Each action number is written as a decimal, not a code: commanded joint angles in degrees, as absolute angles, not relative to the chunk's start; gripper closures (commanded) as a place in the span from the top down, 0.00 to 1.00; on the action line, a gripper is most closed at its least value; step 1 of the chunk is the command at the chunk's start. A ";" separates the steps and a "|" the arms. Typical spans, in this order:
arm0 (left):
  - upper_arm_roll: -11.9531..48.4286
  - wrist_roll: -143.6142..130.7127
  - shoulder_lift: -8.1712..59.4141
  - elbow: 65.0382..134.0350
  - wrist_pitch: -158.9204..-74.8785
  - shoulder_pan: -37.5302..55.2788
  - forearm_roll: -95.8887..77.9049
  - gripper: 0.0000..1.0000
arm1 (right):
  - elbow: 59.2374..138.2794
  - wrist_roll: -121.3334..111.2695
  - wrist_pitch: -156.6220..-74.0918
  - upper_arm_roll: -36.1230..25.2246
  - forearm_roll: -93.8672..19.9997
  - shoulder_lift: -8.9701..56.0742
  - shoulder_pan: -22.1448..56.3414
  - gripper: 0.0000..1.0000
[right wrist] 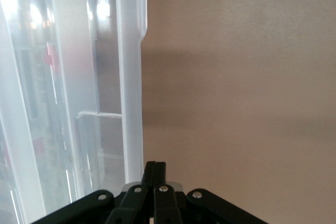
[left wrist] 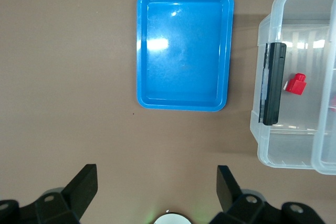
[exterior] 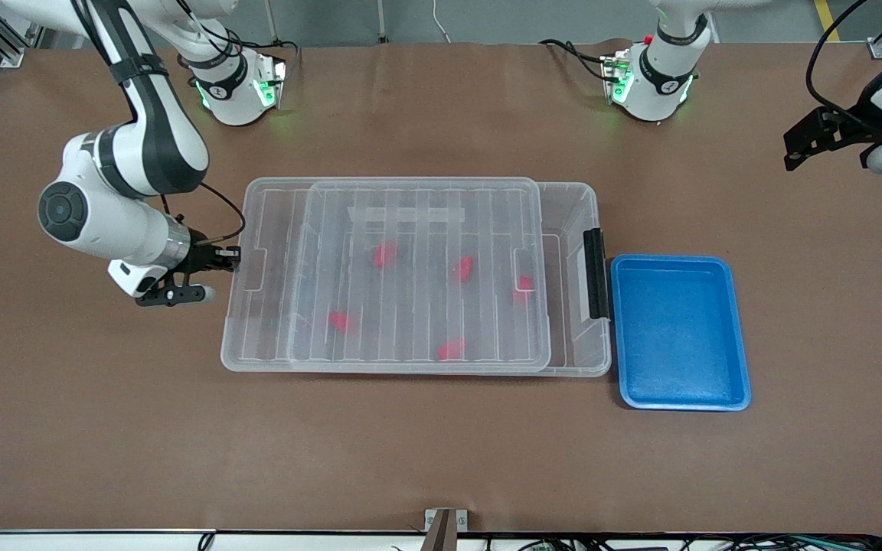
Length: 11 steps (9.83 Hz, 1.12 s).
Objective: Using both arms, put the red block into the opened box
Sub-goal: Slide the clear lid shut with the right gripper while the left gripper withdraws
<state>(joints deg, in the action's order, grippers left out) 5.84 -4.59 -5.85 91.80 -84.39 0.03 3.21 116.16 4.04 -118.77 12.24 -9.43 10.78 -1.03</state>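
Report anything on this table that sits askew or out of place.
The ribbed clear lid sits shifted on the box toward the right arm's end, leaving a strip uncovered beside the black latch. One red block shows in that gap. The blue tray holds nothing.

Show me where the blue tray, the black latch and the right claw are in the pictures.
blue tray (exterior: pixel 680 334): front view, on its bare floor.
black latch (left wrist: pixel 274 83): left wrist view, middle of the bar.
right claw (right wrist: pixel 155 174): right wrist view, at the shut fingertips.

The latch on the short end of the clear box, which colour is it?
The latch is black; the left wrist view shows it best.
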 commanded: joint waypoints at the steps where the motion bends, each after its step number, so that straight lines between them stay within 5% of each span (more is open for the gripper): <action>1: 6.15 -5.10 -6.50 93.96 -84.74 -0.44 2.55 1.00 | 113.21 7.90 -118.65 14.24 -10.46 13.09 -0.71 0.00; 11: 7.64 -5.01 -6.86 93.78 -83.85 0.09 0.00 1.00 | 111.27 9.14 -118.92 16.08 -10.46 14.85 -0.18 0.00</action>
